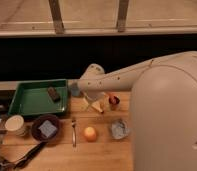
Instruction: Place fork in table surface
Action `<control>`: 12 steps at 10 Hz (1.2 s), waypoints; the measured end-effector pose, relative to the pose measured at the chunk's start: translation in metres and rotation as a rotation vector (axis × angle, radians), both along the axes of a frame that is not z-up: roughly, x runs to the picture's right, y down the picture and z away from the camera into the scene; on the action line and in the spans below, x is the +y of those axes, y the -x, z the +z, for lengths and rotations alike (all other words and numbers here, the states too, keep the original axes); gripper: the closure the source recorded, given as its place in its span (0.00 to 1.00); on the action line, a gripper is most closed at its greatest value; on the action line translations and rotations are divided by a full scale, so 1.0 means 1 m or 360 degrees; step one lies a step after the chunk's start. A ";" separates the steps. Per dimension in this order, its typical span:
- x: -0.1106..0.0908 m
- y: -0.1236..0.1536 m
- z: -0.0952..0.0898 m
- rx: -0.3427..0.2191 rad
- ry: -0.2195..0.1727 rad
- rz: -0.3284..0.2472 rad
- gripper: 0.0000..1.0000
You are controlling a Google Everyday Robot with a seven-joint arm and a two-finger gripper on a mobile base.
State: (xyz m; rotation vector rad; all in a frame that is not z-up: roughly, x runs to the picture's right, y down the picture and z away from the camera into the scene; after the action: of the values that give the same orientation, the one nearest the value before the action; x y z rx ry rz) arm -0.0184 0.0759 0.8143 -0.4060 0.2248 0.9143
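The slim silvery fork (73, 131) lies flat on the light-brown wooden table surface (92, 155), just right of the dark bowl (47, 128) and left of an orange fruit (90, 133). My gripper (95, 104) hangs from the white arm above the table, behind the fork and well apart from it. Nothing shows in its hold.
A green tray (27, 102) with a small dark object (53, 93) sits back left. A white cup (15, 124) stands left of the bowl, dark utensils (22, 157) lie front left. A red-topped item (113, 101) and crumpled grey wrapper (119, 129) are right.
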 end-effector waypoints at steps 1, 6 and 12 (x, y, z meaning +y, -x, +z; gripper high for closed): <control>0.002 0.003 -0.001 -0.0009 -0.0006 -0.0031 0.20; 0.068 0.079 -0.033 -0.0199 -0.0029 -0.0187 0.20; 0.135 0.144 -0.021 -0.0330 0.0030 -0.0341 0.20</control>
State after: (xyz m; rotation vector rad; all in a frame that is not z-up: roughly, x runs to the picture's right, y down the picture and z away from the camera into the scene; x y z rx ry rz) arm -0.1621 0.2105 0.7938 -0.4814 0.0843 0.6551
